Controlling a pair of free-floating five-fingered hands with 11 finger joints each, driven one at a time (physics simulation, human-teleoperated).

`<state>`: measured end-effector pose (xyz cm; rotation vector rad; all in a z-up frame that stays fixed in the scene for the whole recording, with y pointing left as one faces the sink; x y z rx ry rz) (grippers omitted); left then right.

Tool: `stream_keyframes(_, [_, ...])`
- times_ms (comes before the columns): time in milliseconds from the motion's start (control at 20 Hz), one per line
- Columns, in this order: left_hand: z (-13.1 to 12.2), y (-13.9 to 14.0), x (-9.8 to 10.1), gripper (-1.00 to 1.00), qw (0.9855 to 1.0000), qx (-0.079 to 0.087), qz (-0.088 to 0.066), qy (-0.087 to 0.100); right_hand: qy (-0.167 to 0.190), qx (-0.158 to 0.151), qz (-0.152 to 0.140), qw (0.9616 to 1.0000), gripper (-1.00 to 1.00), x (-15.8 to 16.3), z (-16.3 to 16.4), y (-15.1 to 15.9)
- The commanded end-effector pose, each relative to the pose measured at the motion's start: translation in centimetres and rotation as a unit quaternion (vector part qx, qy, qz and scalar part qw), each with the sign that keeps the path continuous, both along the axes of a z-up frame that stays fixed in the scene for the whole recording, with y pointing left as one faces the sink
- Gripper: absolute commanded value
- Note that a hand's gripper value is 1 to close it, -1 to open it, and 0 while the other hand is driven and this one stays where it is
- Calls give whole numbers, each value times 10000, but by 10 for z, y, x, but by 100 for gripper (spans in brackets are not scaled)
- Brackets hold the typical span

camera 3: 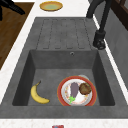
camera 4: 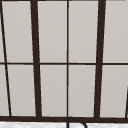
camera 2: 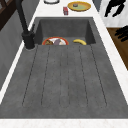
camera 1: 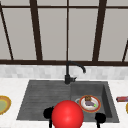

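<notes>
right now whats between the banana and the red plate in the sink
Bare basin floor: in the right side view the banana and the red plate lie apart with nothing between.

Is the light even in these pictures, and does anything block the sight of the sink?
Front view: flat, even light; a red ball covers the front edge of the sink, with the two fingers of one gripper dark beside it. Right side view: soft shade on the basin walls; the banana and the plate are evenly lit, without glare.
</notes>
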<state>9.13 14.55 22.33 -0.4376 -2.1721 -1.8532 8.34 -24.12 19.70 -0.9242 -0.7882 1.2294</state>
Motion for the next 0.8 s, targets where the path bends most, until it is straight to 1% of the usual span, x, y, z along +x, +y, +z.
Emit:
stream_keyframes(0, [6, -9, 16, -100, 9995, 157, -261, -9, 0, 0, 0, 10000, 0, 0, 0, 0])
stream_keyframes(50, [8, -11, 20, -100, 9994, 143, -303, -44, 0, 0, 0, 10000, 0, 0, 0, 0])
stream_keyframes(150, [11, -15, 31, -100, 9995, 148, -277, -42, 0, 0, 0, 10000, 0, 0, 0, 0])
stream_keyframes(200, [14, -16, 46, -100, 9997, 211, -88, 5, 0, 0, 0, 10000, 0, 0, 0, 0])
stream_keyframes(300, [17, -21, 60, -100, 9997, 243, -55, 7, 0, 0, 0, 10000, 0, 0, 0, 0])
stream_keyframes(350, [19, -25, 64, -100, 9996, 270, -34, 72, 0, 0, -1, 10000, 0, 0, 0, 0])
stream_keyframes(400, [22, -29, 67, -100, 9996, 270, -52, 109, 0, 1, -1, 10000, 0, 0, 0, 0])
stream_keyframes(450, [24, -32, 65, -100, 9994, 273, -84, 217, 0, 1, -1, 10000, 0, 0, 0, 0])
stream_keyframes(550, [32, -41, 64, -100, 9994, 211, -151, 244, -1, 1, -1, 10000, 0, 0, 0, 0])
stream_keyframes(650, [35, -53, 67, -100, 9996, 177, -113, 182, -1, 1, -1, 10000, 0, 0, 0, 0])
stream_keyframes(750, [39, -64, 67, -100, 9996, 184, -96, 186, -1, 1, -1, 10000, 0, 0, 0, 0])
